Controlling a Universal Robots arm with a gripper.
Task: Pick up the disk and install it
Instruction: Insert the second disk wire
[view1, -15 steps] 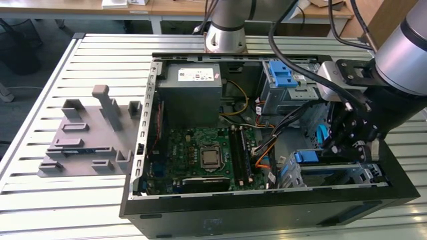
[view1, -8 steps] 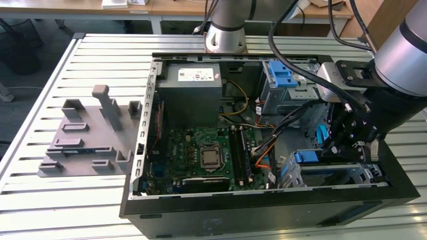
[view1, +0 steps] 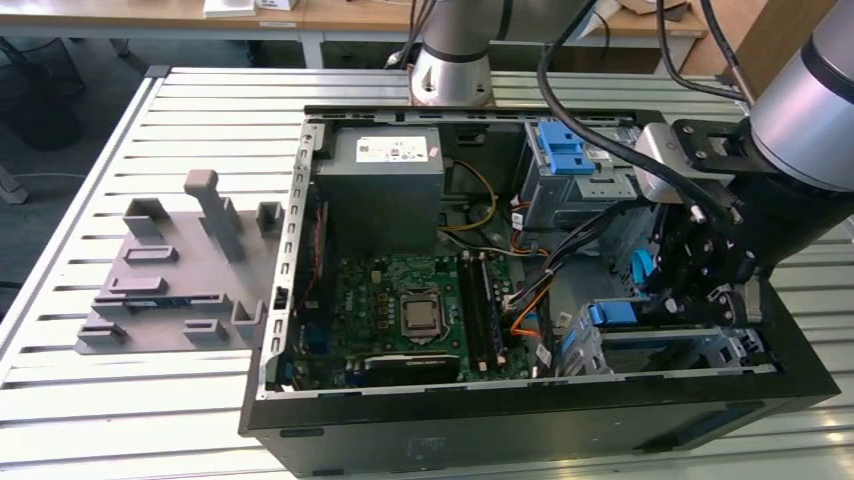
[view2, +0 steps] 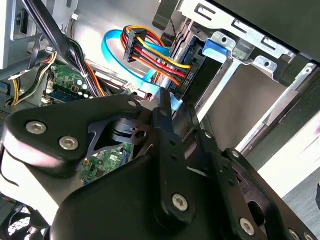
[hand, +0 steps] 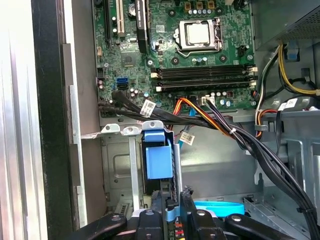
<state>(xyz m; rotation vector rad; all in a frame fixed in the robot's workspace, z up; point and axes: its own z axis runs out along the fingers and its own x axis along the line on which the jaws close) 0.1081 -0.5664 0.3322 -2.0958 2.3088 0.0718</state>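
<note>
watching the exterior view first: my gripper (view1: 714, 290) is down inside the open computer case (view1: 400, 420), at the drive cage (view1: 694, 350) on the exterior view's right, with a blue tab (view1: 613, 313) just beside it. the grey power supply (view1: 380, 165) and the motherboard (view1: 414, 310) sit close together on the exterior view's left, and the grey fixture (view1: 180, 270) lies on the slatted table (view1: 80, 380) outside the case.

second wrist view now: the fingers (view2: 165, 117) look part open at the thin edge of the disk (view2: 197, 75), which sits in the cage slot with the red-and-yellow power cable (view2: 157, 57) and the blue data cable (view2: 112, 47) touching its end. my worry: those cables snag or get crushed if the disk shifts.

first wrist view: the disk's blue carrier (hand: 159, 160) stands in the slot between metal rails, the black cable bundle (hand: 240, 135) crossing just above. a tilt here would jam it against the rails, and a thin-edge grip could slip.
</note>
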